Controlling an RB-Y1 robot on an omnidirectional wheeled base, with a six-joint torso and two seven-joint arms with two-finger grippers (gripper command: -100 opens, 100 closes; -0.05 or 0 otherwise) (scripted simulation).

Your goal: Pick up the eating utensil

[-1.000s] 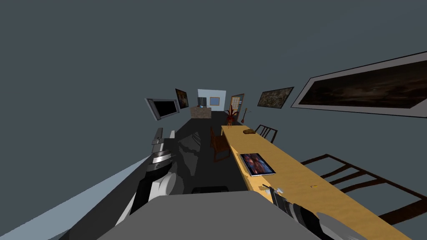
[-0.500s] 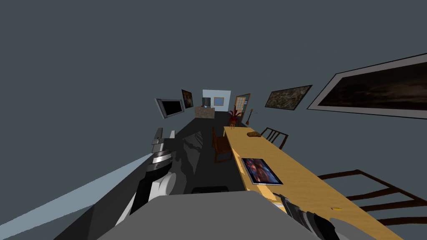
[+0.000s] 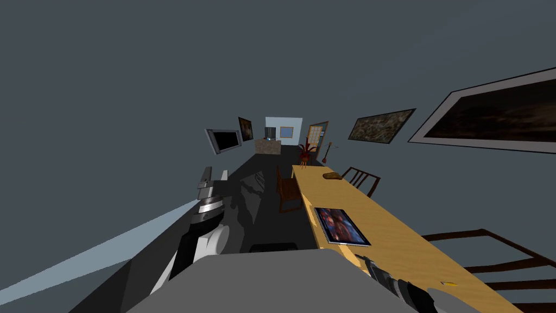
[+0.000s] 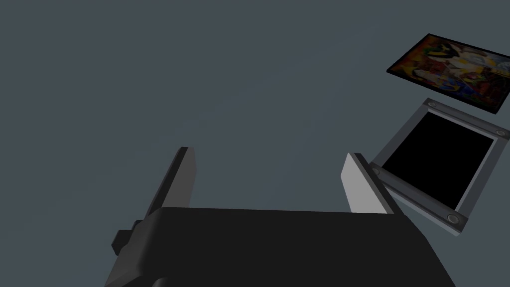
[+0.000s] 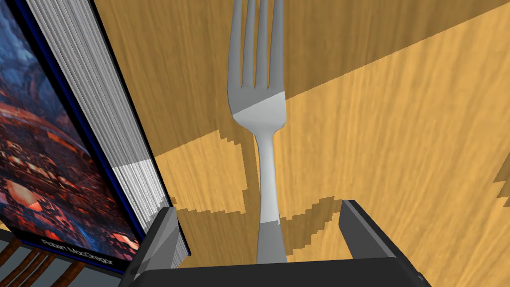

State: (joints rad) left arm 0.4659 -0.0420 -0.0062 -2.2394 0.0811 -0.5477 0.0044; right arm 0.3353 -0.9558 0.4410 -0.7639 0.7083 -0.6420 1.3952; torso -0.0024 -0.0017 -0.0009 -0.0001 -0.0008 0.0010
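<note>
Right hand (image 5: 258, 215) wide astride grey fork (image 5: 256, 99)

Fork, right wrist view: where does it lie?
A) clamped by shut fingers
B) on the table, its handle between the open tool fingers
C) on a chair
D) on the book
B: the fork lies on the table beside the book, its handle between the right tool and its open fingers, untouched.

a grey fork (image 5: 259, 112) lies, seemingly flat, on the wooden table (image 5: 398, 124) just beside a book (image 5: 60, 149).
</note>
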